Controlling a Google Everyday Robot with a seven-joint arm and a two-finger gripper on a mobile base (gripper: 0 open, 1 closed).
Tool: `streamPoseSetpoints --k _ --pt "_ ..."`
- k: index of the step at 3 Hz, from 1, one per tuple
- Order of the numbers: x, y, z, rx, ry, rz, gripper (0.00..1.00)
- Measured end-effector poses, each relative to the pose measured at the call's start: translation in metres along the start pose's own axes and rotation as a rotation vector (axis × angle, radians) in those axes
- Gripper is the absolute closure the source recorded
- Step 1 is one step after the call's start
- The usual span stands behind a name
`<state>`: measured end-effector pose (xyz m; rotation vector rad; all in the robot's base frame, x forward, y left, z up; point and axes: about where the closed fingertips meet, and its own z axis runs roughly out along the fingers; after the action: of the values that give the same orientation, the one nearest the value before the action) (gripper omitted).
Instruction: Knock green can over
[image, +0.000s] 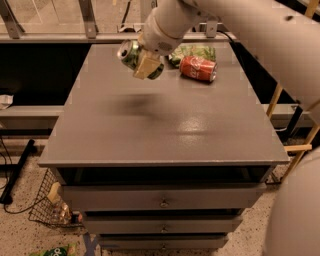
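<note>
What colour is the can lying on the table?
Red: the red can, camera view. The end effector holds the green can aloft nearby.

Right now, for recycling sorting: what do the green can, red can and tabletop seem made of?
The green can, gripped in the tool above the tabletop: probably aluminium, glossy print, silver top. The red can, lying down: likewise, shiny, silver end. The tabletop: smooth grey, soft glare; painted metal or laminate, unclear.

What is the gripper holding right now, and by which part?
The gripper is shut on the green aluminium soda can, gripped across its side wall. The can is tilted, silver top pointing left, above the grey tabletop.
</note>
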<state>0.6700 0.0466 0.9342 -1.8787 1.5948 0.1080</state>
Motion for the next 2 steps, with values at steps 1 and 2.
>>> streamPoseSetpoints --k 1,2 --pt "-0.001 0.017 0.026 -0.150 0.210 -0.249 1.00" --pt "0.001 0.050 0.041 -0.344 0.341 -0.407 1.00"
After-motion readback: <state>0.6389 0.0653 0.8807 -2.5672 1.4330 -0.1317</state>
